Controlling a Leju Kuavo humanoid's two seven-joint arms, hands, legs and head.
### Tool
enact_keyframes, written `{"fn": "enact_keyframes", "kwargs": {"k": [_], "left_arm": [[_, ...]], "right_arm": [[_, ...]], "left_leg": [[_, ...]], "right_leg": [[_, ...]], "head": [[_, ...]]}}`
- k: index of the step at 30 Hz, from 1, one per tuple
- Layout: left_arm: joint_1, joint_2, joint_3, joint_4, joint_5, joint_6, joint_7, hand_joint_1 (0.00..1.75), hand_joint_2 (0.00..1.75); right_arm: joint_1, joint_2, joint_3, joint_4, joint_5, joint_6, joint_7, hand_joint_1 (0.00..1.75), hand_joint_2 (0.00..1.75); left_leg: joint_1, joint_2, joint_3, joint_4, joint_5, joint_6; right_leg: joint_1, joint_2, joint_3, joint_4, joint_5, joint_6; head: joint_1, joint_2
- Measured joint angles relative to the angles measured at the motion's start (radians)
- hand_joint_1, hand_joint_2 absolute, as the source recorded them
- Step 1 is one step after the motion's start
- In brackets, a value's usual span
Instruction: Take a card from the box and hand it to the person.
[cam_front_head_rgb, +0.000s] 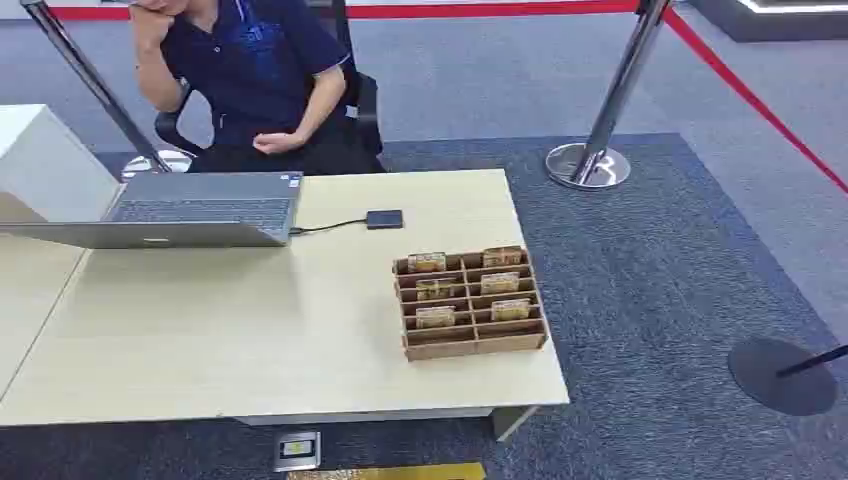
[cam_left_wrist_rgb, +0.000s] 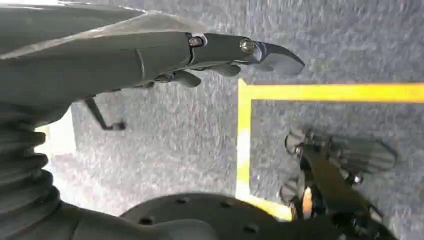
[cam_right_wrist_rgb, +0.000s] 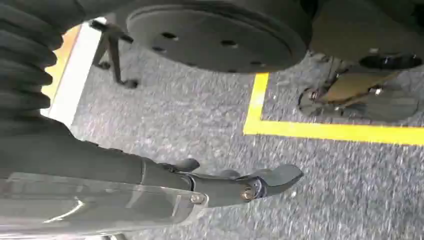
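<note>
Waiting: both arms hanging, left hand and right hand empty, fingers extended.
Box: sitting near table right edge, cards slotted inside.
Person: sitting beyond table.
Next: likely raising right hand toward box.

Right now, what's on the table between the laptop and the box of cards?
In the head view, a small dark device, cabled to the laptop, sits between it and the card box; otherwise bare table.

Box: wooden, slotted, near the table's right edge, cards upright in several slots.
Laptop: open, far left, cabled to a small dark device.
Person: seated behind table.
</note>
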Motion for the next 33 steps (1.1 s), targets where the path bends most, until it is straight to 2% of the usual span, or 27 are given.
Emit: {"fn": "enact_keyframes", "kwargs": {"k": [4, 5, 6, 25, 33], "left_arm": [[-0.013, -0.016, 0.061, 0.010, -0.088, 0.039, -0.007, 0.00, 1.75], [-0.016, -0.018, 0.076, 0.012, -0.110, 0.050, -0.008, 0.00, 0.00], [-0.020, -0.023, 0.094, 0.015, -0.135, 0.061, -0.009, 0.00, 0.00], [-0.080, -0.110, 0.379, 0.050, -0.578, 0.266, 0.003, 0.00, 0.00], [-0.107, -0.150, 0.500, 0.070, -0.781, 0.358, 0.008, 0.00, 0.00]], "right_arm": [[-0.013, 0.011, -0.027, 0.009, 0.078, -0.022, 0.013, 0.00, 1.75], [-0.017, 0.015, -0.034, 0.011, 0.096, -0.026, 0.017, 0.00, 1.75], [-0.023, 0.019, -0.044, 0.013, 0.117, -0.033, 0.022, 0.00, 0.00], [-0.080, 0.076, -0.190, 0.065, 0.490, -0.147, 0.106, 0.00, 0.00], [-0.109, 0.088, -0.300, 0.087, 0.608, -0.232, 0.112, 0.00, 0.00]], "left_leg": [[0.000, 0.000, 0.000, 0.000, 0.000, 0.000], [0.000, 0.000, 0.000, 0.000, 0.000, 0.000], [0.000, 0.000, 0.000, 0.000, 0.000, 0.000], [0.000, 0.000, 0.000, 0.000, 0.001, 0.000], [0.000, 0.000, 0.000, 0.000, 0.001, 0.001]], "right_leg": [[0.000, 0.000, 0.000, 0.000, 0.000, 0.000], [0.000, 0.000, 0.000, 0.000, 0.000, 0.000], [0.000, 0.000, 0.000, 0.000, 0.000, 0.000], [0.000, 0.000, 0.000, 0.000, 0.001, 0.000], [0.000, 0.000, 0.000, 0.000, 0.001, 0.000]], "head": [[0.000, 0.000], [0.000, 0.000], [0.000, 0.000], [0.000, 0.000], [0.000, 0.000]]}}
